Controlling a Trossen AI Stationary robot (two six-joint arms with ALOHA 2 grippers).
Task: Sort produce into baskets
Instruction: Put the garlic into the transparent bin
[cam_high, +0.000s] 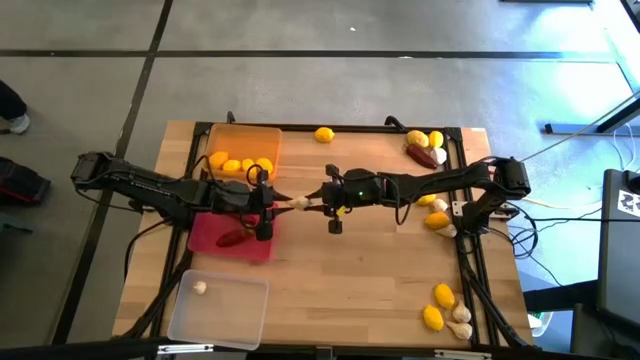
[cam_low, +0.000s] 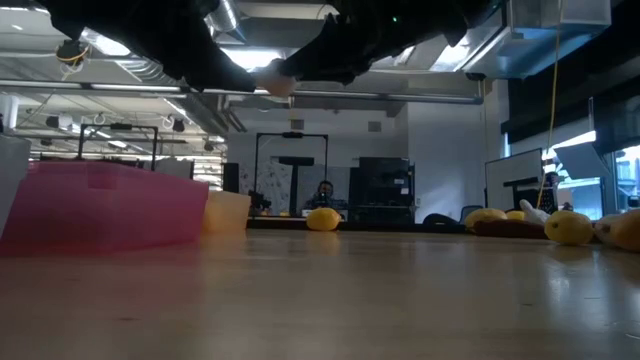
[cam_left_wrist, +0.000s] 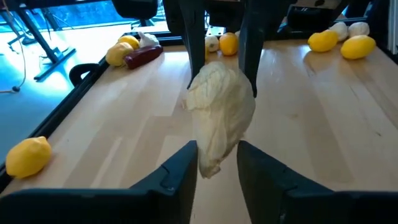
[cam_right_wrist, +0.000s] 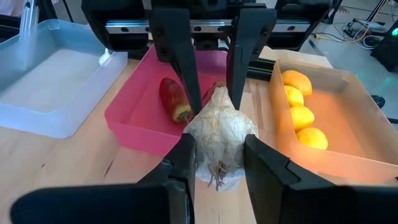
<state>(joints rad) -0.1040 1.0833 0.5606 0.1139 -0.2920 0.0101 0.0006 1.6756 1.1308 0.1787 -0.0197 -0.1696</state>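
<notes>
A white garlic bulb (cam_high: 300, 202) hangs in the air over the table's middle, high above the top in the low view (cam_low: 283, 82). My left gripper (cam_high: 288, 201) comes at it from the left and my right gripper (cam_high: 312, 200) from the right; both are shut on it. Just left of them, the red basket (cam_high: 215, 240) holds a dark red pepper (cam_right_wrist: 175, 99). The orange basket (cam_high: 245, 135) behind it holds several lemons (cam_right_wrist: 300, 106). The clear basket (cam_high: 230, 320) at the near left holds one garlic bulb (cam_high: 200, 287). My left gripper pinches the bulb's narrow stalk end (cam_left_wrist: 211, 163) between its two fingers. The fingers (cam_right_wrist: 180, 68) reach in nearly level from the table's left. The bulb is lifted clear of the table. My right gripper pinches the bulb's wide body (cam_right_wrist: 217, 134) between its two fingers, near the root end (cam_right_wrist: 217, 177). The fingers (cam_left_wrist: 252, 50) come nearly level from the table's right. The bulb lies lengthwise between the two grippers, stalk end toward the left one.
Loose produce lies along the table's right side: a group with a red pepper at the far right (cam_high: 425, 150), lemons and garlic midway (cam_high: 438, 215), and more at the near right corner (cam_high: 447, 308). A single lemon (cam_high: 323, 135) sits at the far edge. Bare wood lies below the grippers.
</notes>
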